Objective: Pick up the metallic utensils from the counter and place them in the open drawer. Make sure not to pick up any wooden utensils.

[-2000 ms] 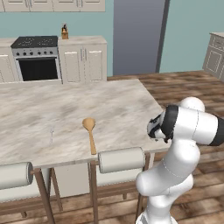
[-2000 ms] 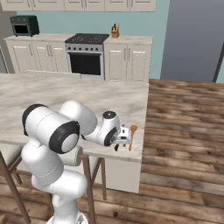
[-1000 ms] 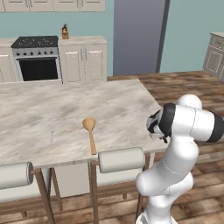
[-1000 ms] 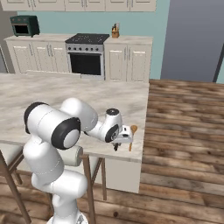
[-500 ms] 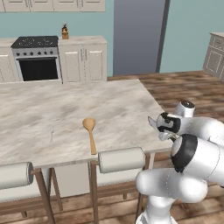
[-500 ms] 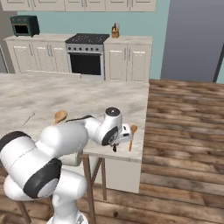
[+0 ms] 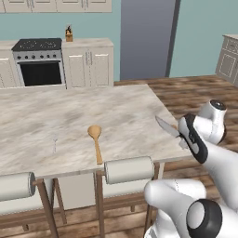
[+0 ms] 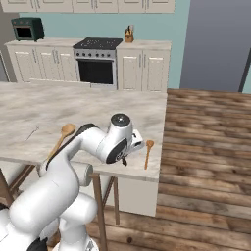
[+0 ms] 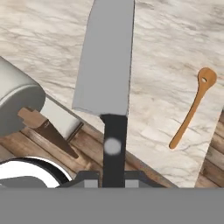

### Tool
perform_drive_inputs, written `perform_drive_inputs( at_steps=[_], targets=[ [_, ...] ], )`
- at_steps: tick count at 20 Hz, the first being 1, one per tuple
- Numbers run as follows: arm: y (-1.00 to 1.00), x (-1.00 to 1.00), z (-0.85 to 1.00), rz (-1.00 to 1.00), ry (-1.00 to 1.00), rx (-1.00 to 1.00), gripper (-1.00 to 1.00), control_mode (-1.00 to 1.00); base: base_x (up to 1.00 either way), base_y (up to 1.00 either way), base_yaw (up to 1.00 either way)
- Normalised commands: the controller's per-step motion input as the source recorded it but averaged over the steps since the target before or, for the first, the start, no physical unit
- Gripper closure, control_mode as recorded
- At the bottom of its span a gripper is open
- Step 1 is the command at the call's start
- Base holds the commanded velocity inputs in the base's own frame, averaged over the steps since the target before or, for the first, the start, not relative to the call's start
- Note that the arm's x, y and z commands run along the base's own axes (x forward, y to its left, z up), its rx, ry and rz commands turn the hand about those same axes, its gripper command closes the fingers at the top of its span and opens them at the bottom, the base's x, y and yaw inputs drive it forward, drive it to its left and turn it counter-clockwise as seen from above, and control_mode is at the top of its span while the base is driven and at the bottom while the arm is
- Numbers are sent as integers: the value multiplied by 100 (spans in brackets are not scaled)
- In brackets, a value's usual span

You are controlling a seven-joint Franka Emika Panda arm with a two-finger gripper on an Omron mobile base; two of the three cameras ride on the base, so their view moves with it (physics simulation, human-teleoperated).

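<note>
One metal utensil is in hand: the knife [image 9: 106, 74], black handle clamped between the jaws of the gripper [image 9: 113, 174], blade pointing to 12 o'clock in the hand view. From the left base camera the knife [image 7: 168, 127] hangs above the counter [image 7: 69, 121] at its 3 o'clock edge, blade aimed back over the marble

Second metal piece, the fork [image 7: 54, 143], lies flat on the counter near its 9 o'clock side, well apart from the arm. Wooden spoon [image 7: 95, 141] lies near the 6 o'clock edge, handle running to the lip. Thin orange-brown stick utensil [image 8: 147, 153] lies on the counter just beside the wrist; in the hand view it sits at 3 o'clock of the blade [image 9: 192, 107]. The open drawer I cannot place in these views

Risks, as I judge them:
- Grip sits on the handle alone, the whole blade out in front; a quick swing could twist the knife in the jaws or shake it loose onto the wood floor
- Blade is long; a low turn could clip the counter edge or a padded stool [image 7: 128, 169] below
- Stick utensil lies close; a sweep of the wrist could knock it off the counter
- Fork is tiny and flat, so a later pinch may slide off it

No brand, label or legible writing anywhere
</note>
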Motion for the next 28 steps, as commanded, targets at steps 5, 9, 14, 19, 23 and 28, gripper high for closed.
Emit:
perform_drive_inputs(
  at_steps=[5, 9, 14, 19, 23, 28],
  targets=[
    [0, -6, 39, -2, 5, 0, 100, -100, 0, 0, 0],
    [0, 0, 37, -15, 15, 2, 100, -100, 0, 0, 0],
    [0, -6, 50, -14, 16, 4, 100, -100, 0, 0, 0],
    [0, -23, 18, -2, 9, 0, 100, -100, 0, 0, 0],
    [9, -23, 0, 0, 5, 0, 100, -100, 0, 0, 0],
    [18, -21, 0, 0, 3, 0, 100, -100, 0, 0, 0]
  ],
)
